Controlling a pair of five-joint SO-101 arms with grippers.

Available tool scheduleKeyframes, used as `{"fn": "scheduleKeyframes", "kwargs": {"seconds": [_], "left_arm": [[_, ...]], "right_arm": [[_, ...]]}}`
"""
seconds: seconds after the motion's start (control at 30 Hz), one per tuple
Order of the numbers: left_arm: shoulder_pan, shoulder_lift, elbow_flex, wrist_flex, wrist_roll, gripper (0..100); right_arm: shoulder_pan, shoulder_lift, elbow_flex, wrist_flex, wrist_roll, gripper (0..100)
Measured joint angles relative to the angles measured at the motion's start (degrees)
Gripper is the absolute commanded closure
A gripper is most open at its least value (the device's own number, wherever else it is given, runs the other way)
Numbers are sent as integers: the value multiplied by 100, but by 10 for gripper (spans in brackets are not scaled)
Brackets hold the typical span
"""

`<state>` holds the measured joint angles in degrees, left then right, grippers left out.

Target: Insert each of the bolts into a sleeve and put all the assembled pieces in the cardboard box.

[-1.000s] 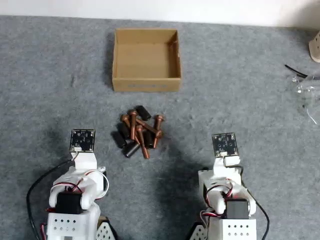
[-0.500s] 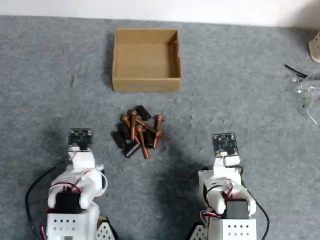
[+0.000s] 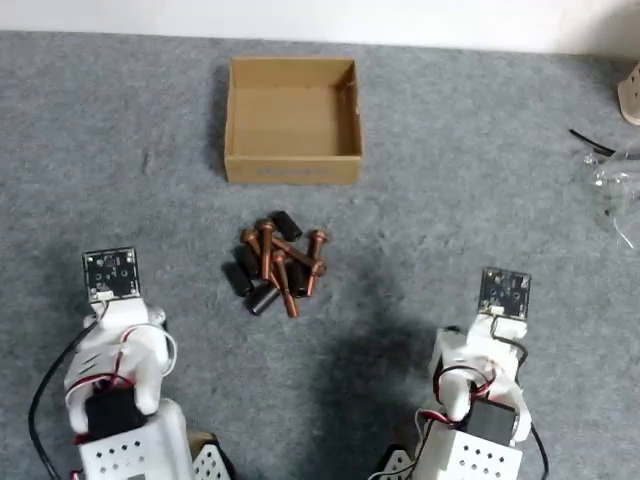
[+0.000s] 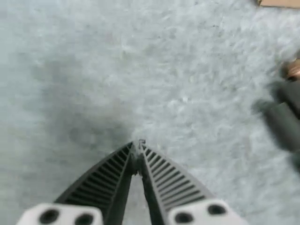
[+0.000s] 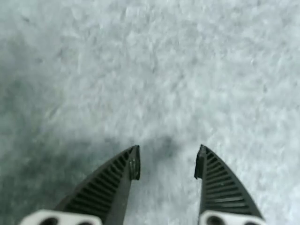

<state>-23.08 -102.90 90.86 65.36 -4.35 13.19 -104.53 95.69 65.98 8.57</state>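
Note:
Several copper bolts (image 3: pixel 282 262) and black sleeves (image 3: pixel 244 274) lie heaped in the middle of the grey carpet. The open cardboard box (image 3: pixel 292 165) stands behind the heap, with nothing inside. My left arm (image 3: pixel 110 274) is at the front left, well left of the heap. Its gripper (image 4: pixel 138 146) is shut and holds nothing above bare carpet; a black sleeve (image 4: pixel 283 123) and a bolt head (image 4: pixel 293 69) show at that view's edge. My right arm (image 3: pixel 503 292) is at the front right. Its gripper (image 5: pixel 167 162) is open over bare carpet.
Grey carpet (image 3: pixel 450 190) covers the table. Clear plastic and a black cable (image 3: pixel 605 165) lie at the far right edge, with a pale object (image 3: pixel 630 95) behind them. A white wall strip runs along the back.
Both arms have swung outward, the left arm to the left and the right arm to the right. The heap and the box have not moved.

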Motion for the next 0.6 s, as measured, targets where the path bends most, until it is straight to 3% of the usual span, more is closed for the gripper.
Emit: {"fn": "scheduleKeyframes", "kwargs": {"seconds": [0.1, 0.37, 0.6], "left_arm": [[-105, 0, -273, 79, -527, 993], [-62, -9, -1574, 114, -695, 973], [835, 791, -3323, 114, -703, 944]], "right_arm": [[-26, 0, 0, -176, 0, 815], [-404, 0, 0, -387, 0, 815], [-404, 0, 0, -387, 0, 815]]}}
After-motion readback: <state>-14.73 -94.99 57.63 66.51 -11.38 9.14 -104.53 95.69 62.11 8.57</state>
